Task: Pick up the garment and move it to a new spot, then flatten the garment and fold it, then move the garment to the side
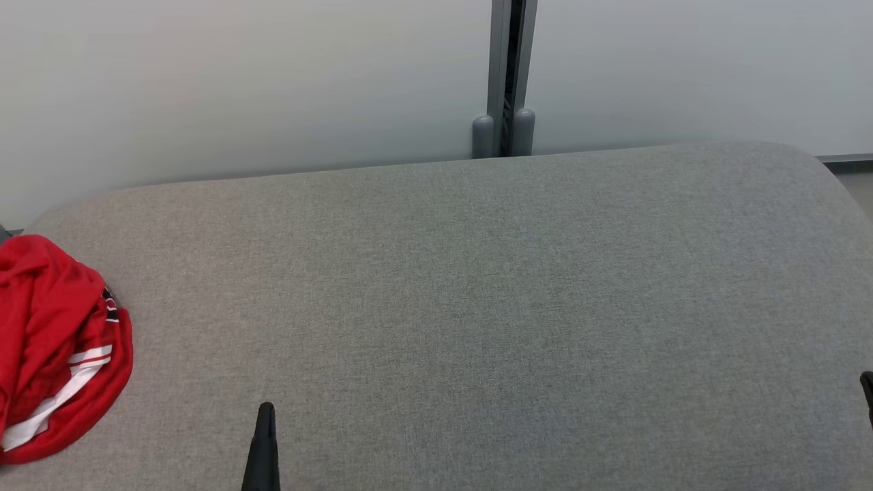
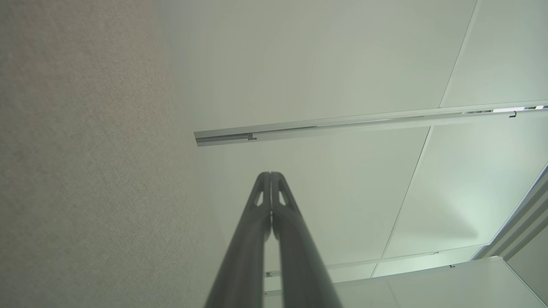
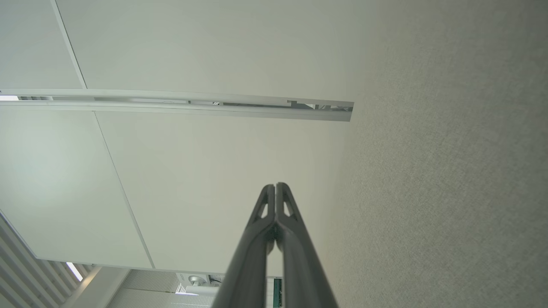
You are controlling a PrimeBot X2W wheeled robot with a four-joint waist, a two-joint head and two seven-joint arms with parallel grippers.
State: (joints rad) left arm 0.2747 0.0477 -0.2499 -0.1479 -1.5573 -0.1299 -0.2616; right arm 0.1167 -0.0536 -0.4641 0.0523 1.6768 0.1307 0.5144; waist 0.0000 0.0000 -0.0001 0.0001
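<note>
A crumpled red garment (image 1: 54, 348) with white stripes lies bunched at the far left edge of the grey fabric table (image 1: 477, 307). My left gripper (image 1: 265, 411) rises from the bottom edge, well right of the garment and apart from it. Its two dark fingers press together with nothing between them, as the left wrist view shows at the left gripper (image 2: 271, 175). A tip of my right gripper (image 1: 867, 383) peeks in at the right edge, far from the garment. In the right wrist view the right gripper (image 3: 275, 186) is shut and holds nothing.
A pale wall with a grey vertical post (image 1: 506, 78) stands behind the table's far edge. The table top has rounded far corners. Both wrist views look along the table surface toward white wall panels with a metal rail (image 2: 342, 124).
</note>
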